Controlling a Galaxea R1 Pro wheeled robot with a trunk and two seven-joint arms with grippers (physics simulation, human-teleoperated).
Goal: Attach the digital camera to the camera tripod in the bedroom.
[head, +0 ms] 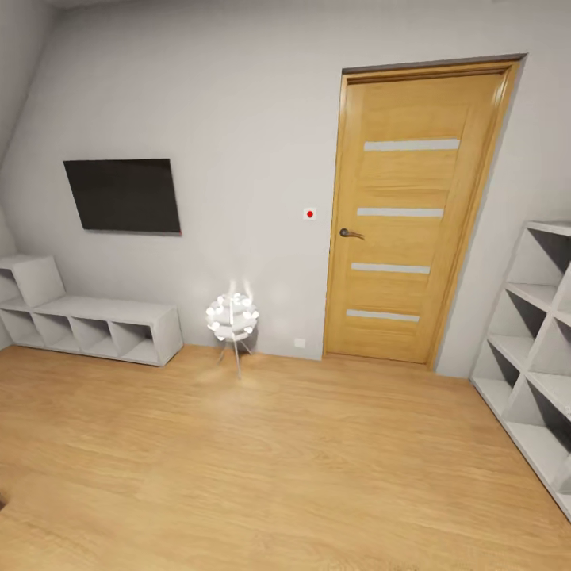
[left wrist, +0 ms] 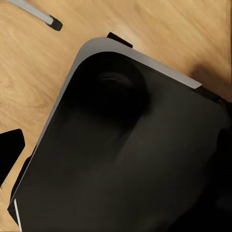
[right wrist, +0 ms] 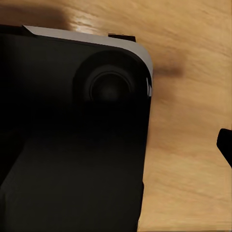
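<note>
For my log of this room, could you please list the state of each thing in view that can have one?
Wooden door: shut.
Wall-mounted TV: screen dark, off.
Floor lamp: lit, glowing white.
Low white cube shelf: compartments look empty.
Tall white cube shelf: visible compartments look empty.

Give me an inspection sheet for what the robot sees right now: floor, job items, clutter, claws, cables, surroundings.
Surface: light wood floor, bare in the middle.
Job's things: digital camera not seen; likely one leg of the camera tripod, grey with a black foot, at the top left of the left wrist view.
Clutter: small white lamp on thin legs, standing by the wall.
Claws: state cannot be told; wrist views look down on the robot's dark base over the floor.
Cables: nothing seen.
Surroundings: closed wooden door, wall-mounted black screen, low white cube shelf at left, tall white cube shelves at right.
</note>
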